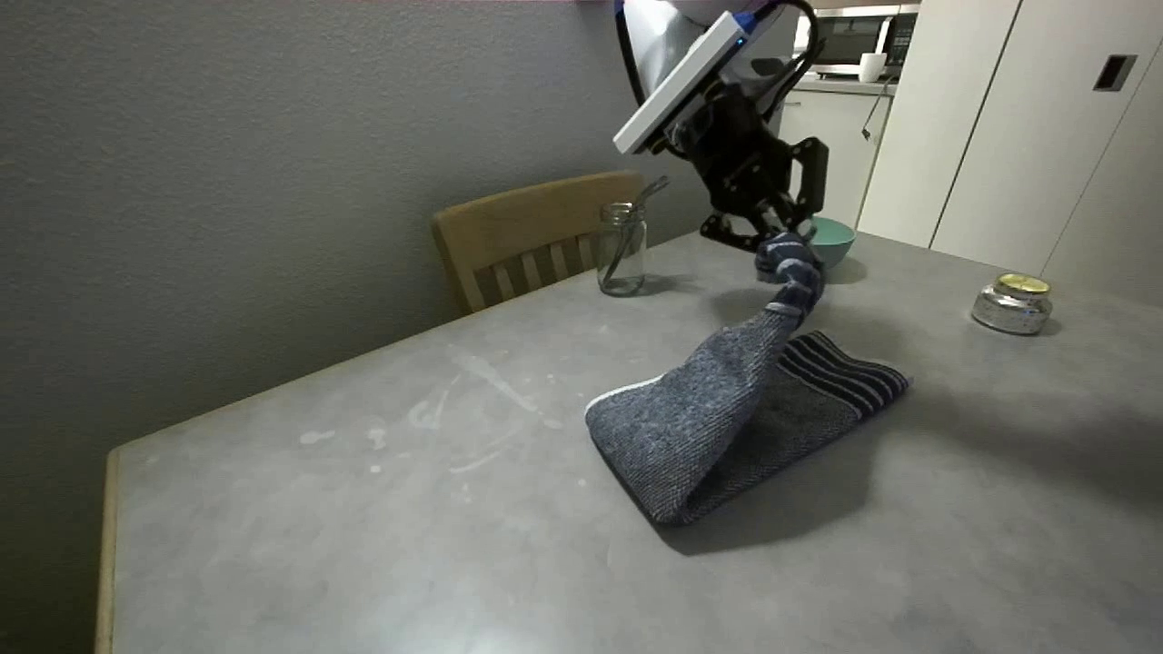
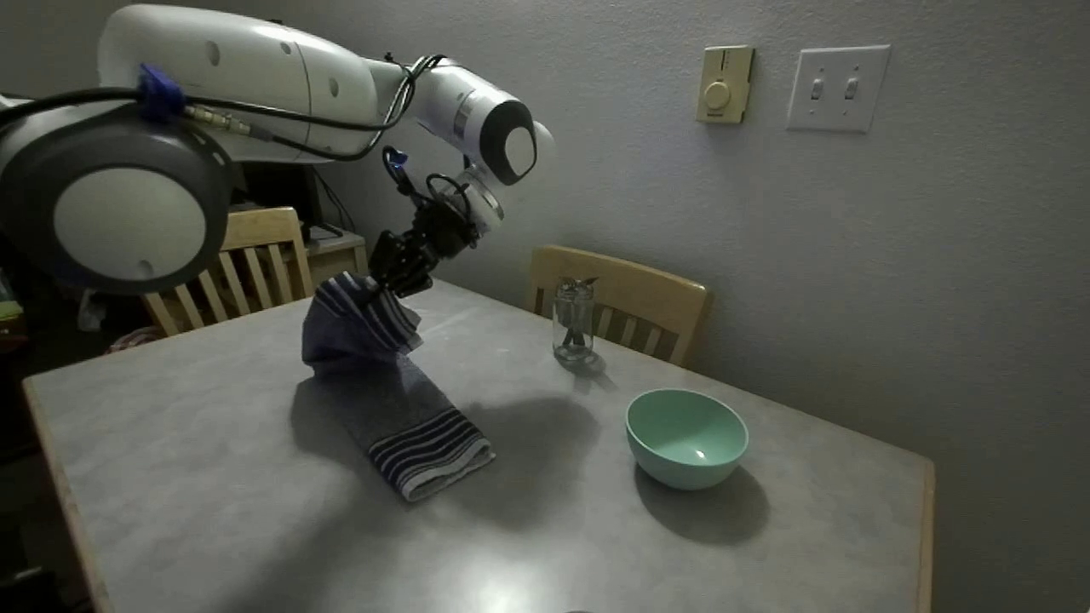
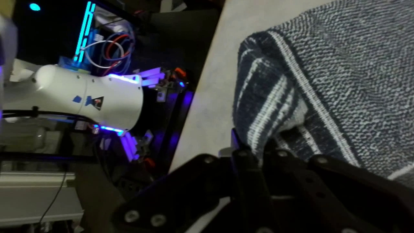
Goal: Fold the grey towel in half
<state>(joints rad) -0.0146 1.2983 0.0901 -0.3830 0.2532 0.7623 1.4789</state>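
The grey towel [image 1: 681,418] has navy and white stripe bands at its ends. One striped end lies flat on the table, and the other is lifted and bunched. The towel bends back over itself in a raised loop, as an exterior view [image 2: 400,404] also shows. My gripper [image 1: 783,229] is shut on the lifted striped end and holds it above the table. In the wrist view the gripper [image 3: 254,150] pinches the striped cloth between its fingers, and the grey towel [image 3: 362,74] spreads to the right. The fingertips are partly hidden by the cloth.
A teal bowl [image 2: 685,438] and a glass jar [image 2: 573,323] with utensils stand on the table [image 2: 213,511]. A small silver jar with a yellow lid [image 1: 1011,304] also stands on it. A wooden chair [image 1: 536,222] is at the wall side.
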